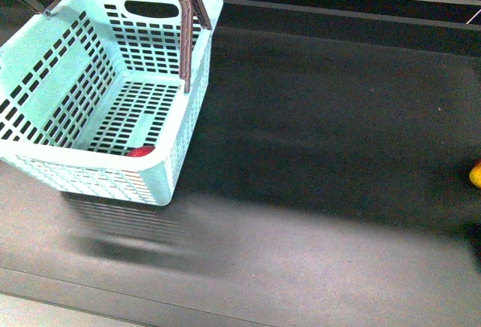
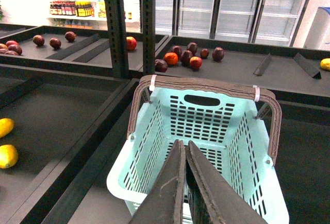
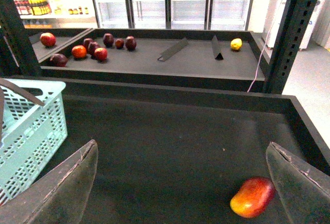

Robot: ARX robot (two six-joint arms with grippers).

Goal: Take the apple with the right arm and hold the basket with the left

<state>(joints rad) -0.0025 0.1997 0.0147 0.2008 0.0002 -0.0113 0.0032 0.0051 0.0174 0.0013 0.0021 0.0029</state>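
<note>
The mint-green basket [image 1: 98,94] stands tilted at the left of the dark shelf, brown handles [image 1: 188,11] up, with a blurred shadow beneath it. A small red apple [image 1: 140,151] lies in it against the near wall. The basket also shows in the left wrist view [image 2: 206,110] and the right wrist view [image 3: 31,126]. My left gripper [image 2: 184,144] is shut above the basket's near rim, with nothing seen between the jaws. My right gripper [image 3: 180,143] is open wide and empty over the shelf. Neither gripper shows in the front view.
A red-and-yellow-orange fruit [image 3: 252,197] lies by my right gripper's finger [image 3: 299,183]; it shows at the right edge [image 1: 476,174]. Dark red fruits [image 2: 185,56] lie on the far shelf. Yellow fruits [image 2: 7,154] lie to one side. Steel posts [image 2: 116,23] [image 3: 289,33] stand nearby.
</note>
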